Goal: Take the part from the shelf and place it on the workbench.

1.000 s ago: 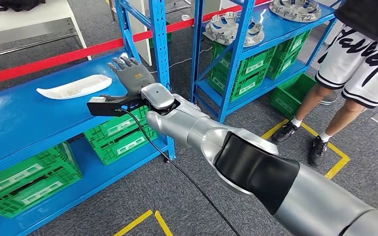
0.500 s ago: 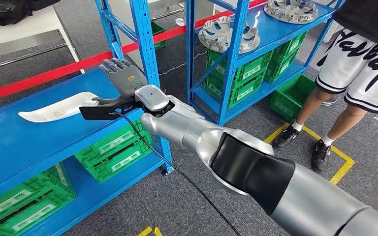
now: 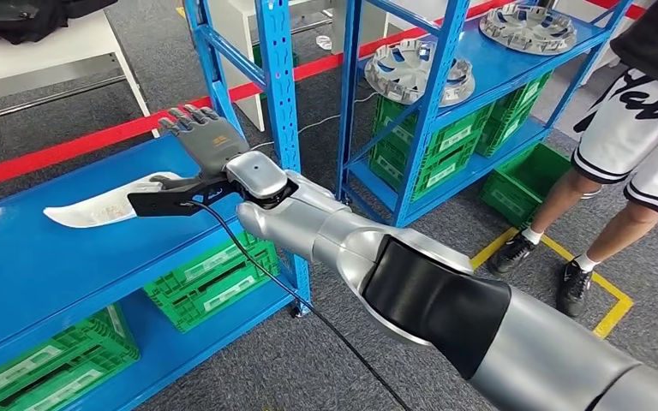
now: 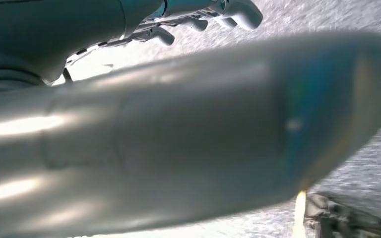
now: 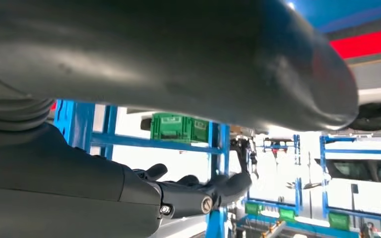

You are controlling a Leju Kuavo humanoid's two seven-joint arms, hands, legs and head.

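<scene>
White part point(image 3: 107, 205) lies on the blue shelf point(image 3: 43, 257), left of frame.
The right robot hand point(image 3: 201, 141) hovers beside it, fingers spread, grasping nothing.

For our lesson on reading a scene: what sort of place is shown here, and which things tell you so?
Probably a factory or workshop storage area. Blue steel shelving holds metal wheel-like parts, green plastic crates sit on the lower shelves, and yellow tape lines mark the grey floor.
</scene>
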